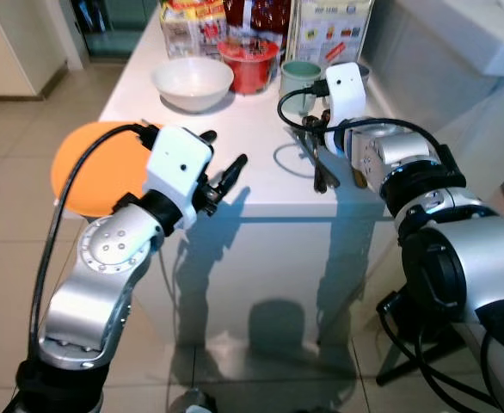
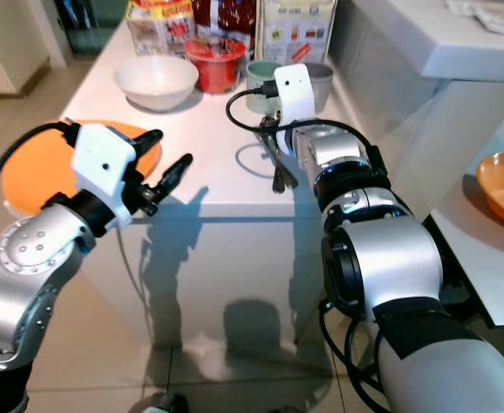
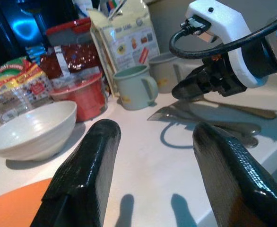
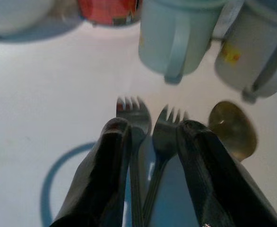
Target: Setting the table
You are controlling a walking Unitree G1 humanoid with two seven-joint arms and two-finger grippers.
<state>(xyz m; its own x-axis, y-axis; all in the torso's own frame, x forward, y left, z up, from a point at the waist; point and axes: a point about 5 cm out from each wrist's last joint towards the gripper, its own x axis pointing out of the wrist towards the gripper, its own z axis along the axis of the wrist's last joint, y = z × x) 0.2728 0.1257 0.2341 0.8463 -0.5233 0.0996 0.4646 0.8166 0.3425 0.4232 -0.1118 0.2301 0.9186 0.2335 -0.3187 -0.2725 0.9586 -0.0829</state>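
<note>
Right gripper (image 4: 150, 142), fingers apart, straddles two silver metal forks (image 4: 150, 124) lying on the white tabletop (image 1: 261, 185), handles along its reach; left gripper (image 1: 226, 172), likewise parted, hovers farther off.

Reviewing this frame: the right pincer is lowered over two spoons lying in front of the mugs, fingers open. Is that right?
Not quite. The right wrist view shows tines: the right pincer straddles two forks, not spoons. One spoon lies beside them, outside the fingers. The rest stands: fingers open, in front of the mugs.
</note>
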